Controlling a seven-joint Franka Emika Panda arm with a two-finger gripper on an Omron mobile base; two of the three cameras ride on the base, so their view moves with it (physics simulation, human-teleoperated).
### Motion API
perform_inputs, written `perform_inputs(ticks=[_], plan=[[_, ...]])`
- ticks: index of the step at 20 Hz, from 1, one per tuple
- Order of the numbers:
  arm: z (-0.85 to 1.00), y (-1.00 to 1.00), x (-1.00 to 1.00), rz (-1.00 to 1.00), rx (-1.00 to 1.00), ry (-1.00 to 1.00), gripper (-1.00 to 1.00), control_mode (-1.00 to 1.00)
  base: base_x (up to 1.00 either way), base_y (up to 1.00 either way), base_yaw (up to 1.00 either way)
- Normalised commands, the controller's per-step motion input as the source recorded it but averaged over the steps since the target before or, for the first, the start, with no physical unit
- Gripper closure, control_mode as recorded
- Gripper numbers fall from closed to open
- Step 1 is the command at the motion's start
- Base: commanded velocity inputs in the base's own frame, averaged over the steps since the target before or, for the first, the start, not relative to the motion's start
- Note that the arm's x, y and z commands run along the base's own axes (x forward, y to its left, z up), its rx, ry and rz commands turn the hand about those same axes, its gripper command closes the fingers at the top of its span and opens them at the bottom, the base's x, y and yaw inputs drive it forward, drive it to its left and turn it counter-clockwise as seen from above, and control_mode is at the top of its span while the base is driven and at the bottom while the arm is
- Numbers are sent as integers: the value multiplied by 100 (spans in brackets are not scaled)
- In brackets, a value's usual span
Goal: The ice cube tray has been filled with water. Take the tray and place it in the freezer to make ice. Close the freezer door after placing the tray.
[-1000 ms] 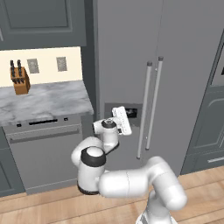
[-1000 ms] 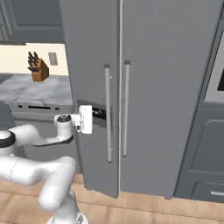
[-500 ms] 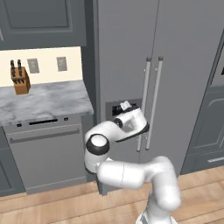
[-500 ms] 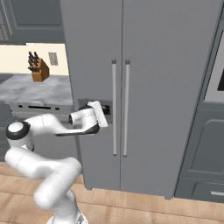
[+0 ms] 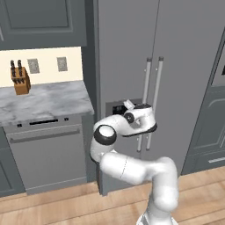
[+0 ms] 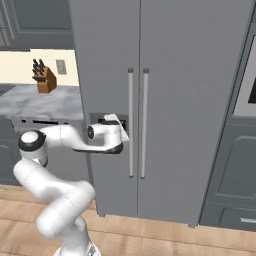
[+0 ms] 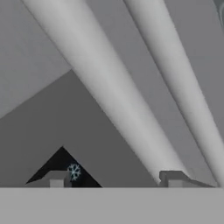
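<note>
So the gripper [image 7: 114,178] sits right at the freezer door [image 6: 107,90] handle [image 7: 109,96], jaws spread apart, gripping nothing.

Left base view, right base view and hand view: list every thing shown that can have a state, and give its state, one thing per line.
freezer door: closed, flush with the wider door beside it.
wider fridge door: closed.
freezer door handle: beside the gripper's fingertips, not yet clamped.
gripper: jaws apart, beside the handle, holding nothing.
dishwasher: door shut.
knife block: upright on the counter, knives in.
</note>
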Motion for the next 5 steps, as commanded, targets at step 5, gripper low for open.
perform_inputs(ticks=[5], plan=[[6, -31, 92, 51, 15, 52, -100, -100, 0, 0, 0]])
